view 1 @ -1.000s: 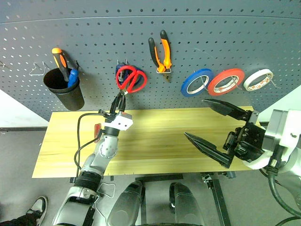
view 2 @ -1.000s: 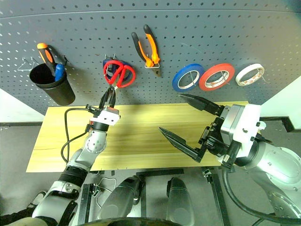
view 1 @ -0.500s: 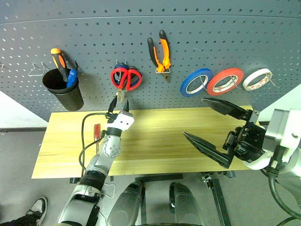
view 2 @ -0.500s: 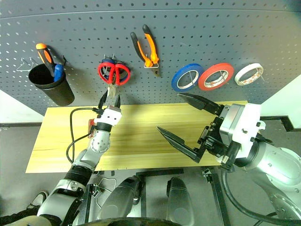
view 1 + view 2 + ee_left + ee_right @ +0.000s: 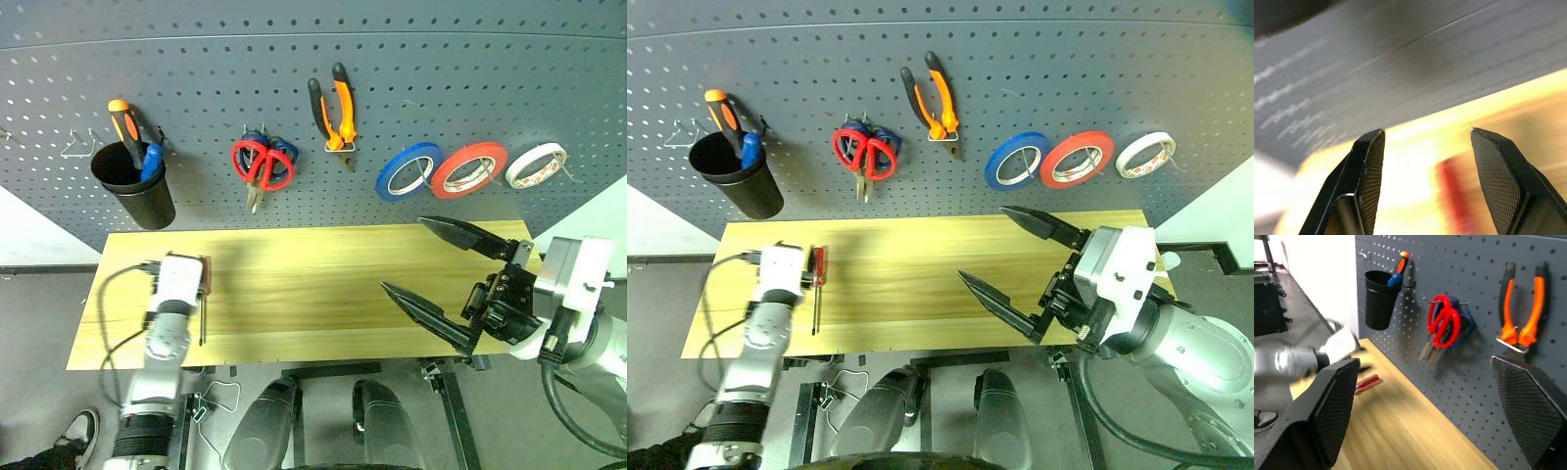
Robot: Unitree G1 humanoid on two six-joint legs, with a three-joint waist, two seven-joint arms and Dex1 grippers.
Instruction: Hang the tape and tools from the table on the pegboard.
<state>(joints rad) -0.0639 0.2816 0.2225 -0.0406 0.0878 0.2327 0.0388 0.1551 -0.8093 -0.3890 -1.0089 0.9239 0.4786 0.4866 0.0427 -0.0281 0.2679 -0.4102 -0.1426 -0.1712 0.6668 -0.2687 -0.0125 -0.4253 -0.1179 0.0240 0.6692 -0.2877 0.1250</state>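
Note:
The red tape, orange-and-black pliers and red-handled scissors hang on the dark grey pegboard. A slim red-handled screwdriver lies on the yellow table near its left end. My left gripper is open and empty, low over the table's left end right beside the screwdriver, which shows as a red blur between its fingers. Over the table's right part my right gripper hangs wide open with nothing in it.
A black cup on the pegboard's left holds an orange-and-black screwdriver. Blue-handled scissors hang behind the red ones. A blue roll and a white roll flank the red tape. An empty wire hook sits far left.
My left gripper opened and let go of the red scissors, which now hang on their hook. The left arm then swung left and down to the screwdriver. The right arm stayed put.

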